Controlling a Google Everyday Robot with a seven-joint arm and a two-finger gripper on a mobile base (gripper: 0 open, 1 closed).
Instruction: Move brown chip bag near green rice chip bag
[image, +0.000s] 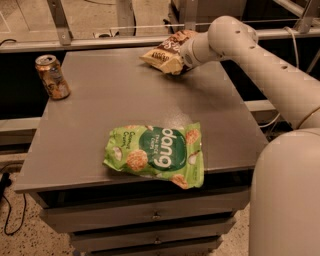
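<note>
The brown chip bag (166, 51), dark brown above and cream below, is at the far side of the grey table (100, 120), resting on its surface. My gripper (183, 56) is at the bag's right end and is closing on it, the arm reaching in from the right. The green rice chip bag (157, 155) with white "dang" lettering lies flat near the table's front edge, well apart from the brown bag.
A dented soda can (52, 76) stands at the table's far left edge. Drawers (150, 215) are below the table top. A metal rail (100, 42) runs behind the table. My white arm and body (285, 190) fill the right side.
</note>
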